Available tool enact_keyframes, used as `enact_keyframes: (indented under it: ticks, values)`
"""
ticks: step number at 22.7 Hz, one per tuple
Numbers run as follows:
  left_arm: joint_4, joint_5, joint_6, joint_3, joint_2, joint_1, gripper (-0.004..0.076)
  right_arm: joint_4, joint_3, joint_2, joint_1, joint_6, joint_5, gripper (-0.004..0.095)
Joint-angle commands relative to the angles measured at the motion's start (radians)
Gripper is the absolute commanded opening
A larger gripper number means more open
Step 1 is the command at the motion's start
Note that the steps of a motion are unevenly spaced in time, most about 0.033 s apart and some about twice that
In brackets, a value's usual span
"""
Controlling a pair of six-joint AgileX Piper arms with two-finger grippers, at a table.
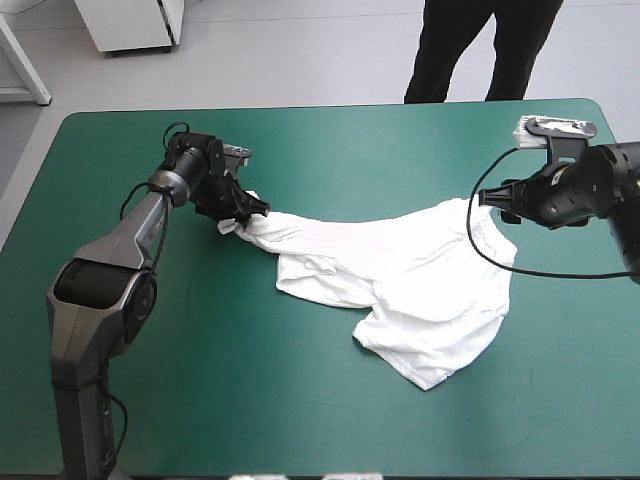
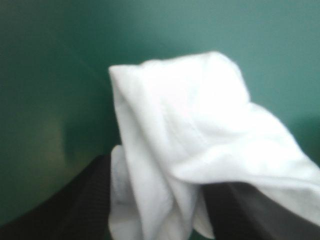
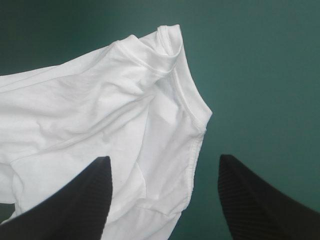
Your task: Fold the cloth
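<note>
T-shirt: white short-sleeved T-shirt [image 1: 425, 285] [image 2: 195, 135] [image 3: 95, 115], crumpled, lying on the table right of centre. One end is drawn out into a narrow strip toward the left.
Hem: a stitched edge [image 3: 196, 117] at the shirt's far right corner (sleeve or neck, cannot tell).
Left gripper: black two-finger left gripper [image 1: 246, 211] [image 2: 155, 205], closing on the tip of that strip. The cloth bunches between the fingers and spills ahead of them.
Left arm: reaches forward from the near left edge, wrist bent in toward the table's middle, gripper low by the cover.
Right gripper: black two-finger right gripper [image 1: 490, 199] [image 3: 164, 158], fingers spread wide and holding nothing. It hangs over the shirt's far right corner (one finger over cloth, the other over bare cover).
Right arm: comes in from the right edge, gripper pointing toward the table's middle.
Table: teal-green table cover [image 1: 300, 420] under all of it.
</note>
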State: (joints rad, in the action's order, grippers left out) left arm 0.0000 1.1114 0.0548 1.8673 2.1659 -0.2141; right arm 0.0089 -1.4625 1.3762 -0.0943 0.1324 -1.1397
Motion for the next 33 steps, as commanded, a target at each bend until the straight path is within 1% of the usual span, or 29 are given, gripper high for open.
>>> enact_keyframes:
  ticks: [1,2,4,5,7,8,9,10,11,13,17,22,24,27,33]
  values:
    - [0.0,0.016,-0.002,0.018,-0.013,-0.002,0.019,-0.009,-0.027,-0.028,0.01,0.0,0.029,0.0577]
    - [-0.008,0.011,-0.002,0.018,-0.008,-0.002,-0.0006,-0.009,-0.027,-0.028,0.01,0.0,0.01,0.0577]
    - [-0.015,0.005,0.001,0.015,-0.008,-0.002,-0.0008,0.01,-0.019,-0.03,-0.004,0.0,-0.032,0.0577]
    - [-0.015,0.007,0.001,0.015,-0.008,-0.002,-0.001,0.01,-0.004,-0.036,-0.024,0.0,-0.032,0.0577]
    - [-0.015,0.01,0.001,0.015,-0.008,-0.002,-0.001,-0.015,0.087,-0.059,-0.17,0.004,-0.031,0.0577]
    - [-0.017,0.01,0.001,0.015,-0.008,-0.002,-0.001,-0.058,0.118,-0.06,-0.232,0.034,-0.045,0.0577]
    - [-0.021,0.014,0.001,0.015,-0.008,-0.002,-0.001,-0.126,0.158,-0.06,-0.305,0.094,-0.062,0.0577]
    - [-0.028,0.016,0.001,0.015,-0.008,-0.002,-0.001,-0.156,0.182,-0.064,-0.35,0.142,-0.072,0.0578]
    - [-0.034,0.02,0.001,0.015,-0.008,-0.002,-0.001,-0.141,0.205,-0.071,-0.392,0.15,-0.076,0.0589]
    - [-0.034,0.022,0.001,0.015,-0.008,-0.002,-0.001,-0.06,0.243,-0.103,-0.446,0.162,-0.08,0.0631]
    - [-0.057,0.02,0.005,0.015,-0.008,-0.002,-0.001,-0.042,0.318,-0.141,-0.513,0.213,-0.07,0.0641]
    - [-0.068,0.018,0.017,0.015,-0.008,-0.002,-0.001,-0.069,0.448,-0.141,-0.623,0.311,0.059,0.064]
    - [-0.07,0.018,0.017,0.015,-0.008,-0.002,-0.001,-0.098,0.513,-0.141,-0.669,0.369,0.103,0.064]
    - [-0.074,0.014,0.017,0.015,-0.008,-0.002,-0.001,-0.108,0.576,-0.141,-0.699,0.411,0.156,0.064]
    - [-0.076,0.009,0.019,0.015,-0.008,-0.002,-0.001,-0.131,0.652,-0.094,-0.71,0.417,0.277,0.0634]
